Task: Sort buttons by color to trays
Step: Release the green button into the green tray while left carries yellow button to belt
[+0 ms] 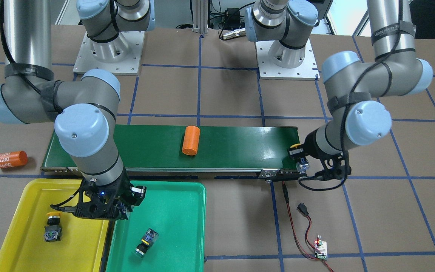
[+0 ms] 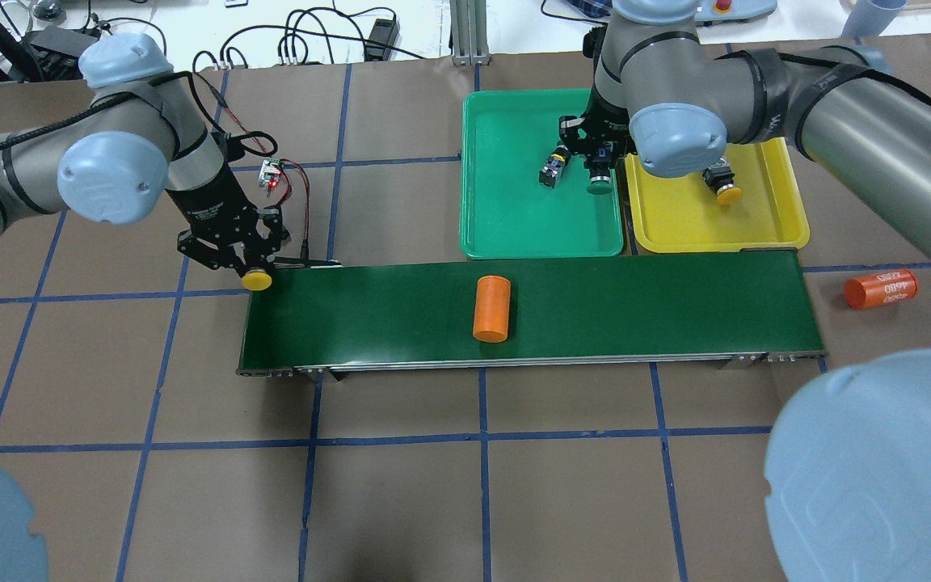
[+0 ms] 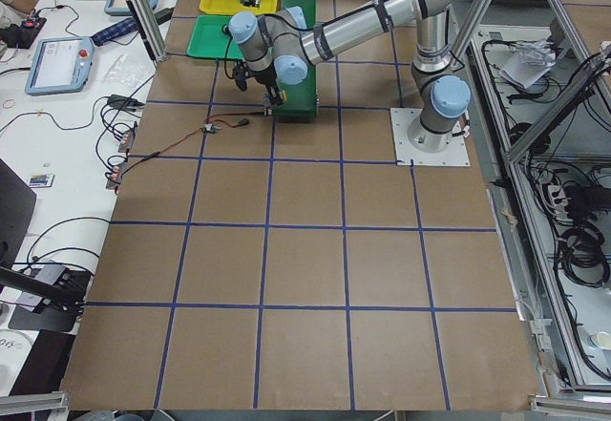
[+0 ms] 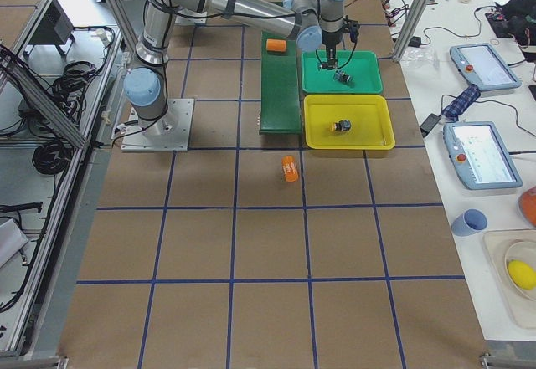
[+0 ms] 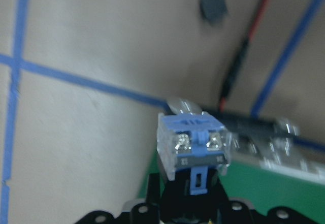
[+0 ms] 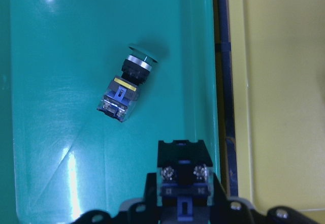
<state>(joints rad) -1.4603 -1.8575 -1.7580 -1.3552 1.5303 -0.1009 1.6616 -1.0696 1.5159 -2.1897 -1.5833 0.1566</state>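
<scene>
Left wrist view blurred: left-held button (image 5: 193, 142) shows contact block only, cap hidden behind it. Right wrist view: right-held button (image 6: 182, 181) cap likewise hidden, fingers (image 6: 151, 188) cut by bottom edge. Front view: yellow tray (image 1: 28, 196), green tray (image 1: 183, 211) cut by bottom edge. Right side view: tray buttons (image 4: 342, 124) too small for detail.

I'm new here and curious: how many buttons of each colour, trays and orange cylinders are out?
Yellow buttons: 2
Green buttons: 2
Trays: 2
Orange cylinders: 2
Total: 8
</scene>
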